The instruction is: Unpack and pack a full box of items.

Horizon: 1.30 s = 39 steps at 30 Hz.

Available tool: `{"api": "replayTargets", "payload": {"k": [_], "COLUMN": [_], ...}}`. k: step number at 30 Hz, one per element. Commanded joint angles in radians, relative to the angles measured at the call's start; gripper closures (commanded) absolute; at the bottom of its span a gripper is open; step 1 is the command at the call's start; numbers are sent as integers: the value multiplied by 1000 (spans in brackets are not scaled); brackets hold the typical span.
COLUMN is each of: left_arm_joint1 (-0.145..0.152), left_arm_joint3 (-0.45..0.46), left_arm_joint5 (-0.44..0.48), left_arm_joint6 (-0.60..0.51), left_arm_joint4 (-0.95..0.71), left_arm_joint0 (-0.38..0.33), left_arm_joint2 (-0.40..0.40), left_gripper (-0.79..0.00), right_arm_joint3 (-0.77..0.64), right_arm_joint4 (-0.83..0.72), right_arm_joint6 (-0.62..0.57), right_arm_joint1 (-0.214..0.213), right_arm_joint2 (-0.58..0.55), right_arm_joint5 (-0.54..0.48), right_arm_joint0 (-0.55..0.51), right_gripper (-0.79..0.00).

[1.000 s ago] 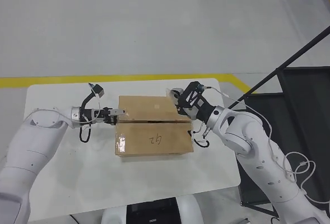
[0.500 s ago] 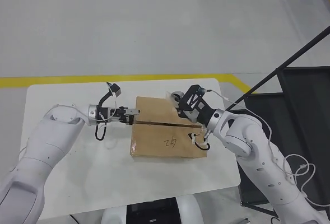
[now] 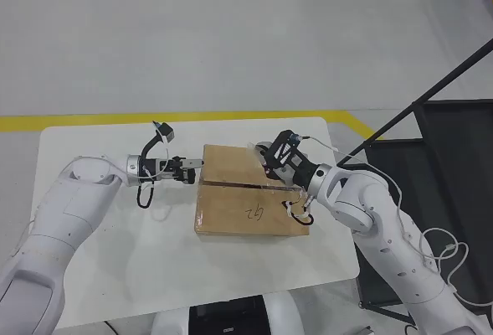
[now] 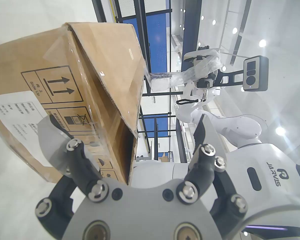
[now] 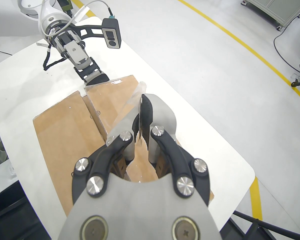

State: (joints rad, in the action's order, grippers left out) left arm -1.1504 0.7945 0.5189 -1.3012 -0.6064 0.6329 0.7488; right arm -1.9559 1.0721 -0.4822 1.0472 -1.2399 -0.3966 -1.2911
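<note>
Box (image 3: 250, 188): brown cardboard, centre of the top view, flat on white table (image 3: 146, 268), toward the table's right half. Handwritten mark on the near flap. Both top flaps down, seam left to right across the middle. From the left wrist view: one top flap (image 4: 107, 58) slightly lifted at that end, dark gap under its edge, clear film loose over the corner. Printed arrows and a white label (image 4: 12, 116) on the end wall.

Right gripper (image 3: 269, 156) over the upper right part of the box, above the far flap. Fingers (image 5: 162, 116) pressed together, clamped on a strip of clear tape (image 5: 139, 89). Tape crumpled, poking out past the fingertips, rest trailing down toward the box top.

Left gripper (image 3: 196, 164) at the left end of the seam, level with the box top. Touching the edge or just beside it: cannot tell which. Fingers (image 4: 52, 131) spread wide apart, gripping nothing, flap corner in line with the gap between them.

Further out: yellow floor line (image 3: 62, 123) across the upper part of the frame behind the table, black rack (image 3: 472, 134) at the right edge.
</note>
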Motion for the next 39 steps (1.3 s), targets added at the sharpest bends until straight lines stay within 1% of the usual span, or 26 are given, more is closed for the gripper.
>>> {"api": "replayTargets", "payload": {"k": [1, 5, 10, 13, 16, 21, 25, 28, 35, 39], "left_arm_joint1": [0, 0, 0, 0, 0, 0, 0, 0, 0, 0], "left_arm_joint3": [0, 0, 0, 0, 0, 0, 0, 0, 0, 0], "left_arm_joint5": [0, 0, 0, 0, 0, 0, 0, 0, 0, 0], "left_arm_joint6": [0, 0, 0, 0, 0, 0, 0, 0, 0, 0], "left_arm_joint4": [0, 0, 0, 0, 0, 0, 0, 0, 0, 0], "left_arm_joint0": [0, 0, 0, 0, 0, 0, 0, 0, 0, 0], "left_arm_joint2": [0, 0, 0, 0, 0, 0, 0, 0, 0, 0], "left_gripper": [-785, -785, -785, -785, -785, -785, -785, -785, -785, -785], "right_arm_joint3": [0, 0, -15, 5, 56, 130, 171, 178, 166, 153], "right_arm_joint4": [0, 0, 6, 20, 19, 72, 79, 74, 55, 59], "right_arm_joint6": [0, 0, 82, 136, 208, 289, 311, 302, 250, 232], "right_arm_joint1": [0, 0, 9, 21, 36, 65, 87, 99, 109, 109], "right_arm_joint2": [0, 0, 25, 73, 127, 223, 291, 318, 318, 306], "right_arm_joint5": [0, 0, 45, 75, 106, 179, 204, 211, 209, 185], "right_arm_joint0": [0, 0, 2, 28, 66, 135, 172, 195, 201, 192], "right_gripper": [0, 0, 0, 0, 0, 0, 0, 0, 0, 0]}}
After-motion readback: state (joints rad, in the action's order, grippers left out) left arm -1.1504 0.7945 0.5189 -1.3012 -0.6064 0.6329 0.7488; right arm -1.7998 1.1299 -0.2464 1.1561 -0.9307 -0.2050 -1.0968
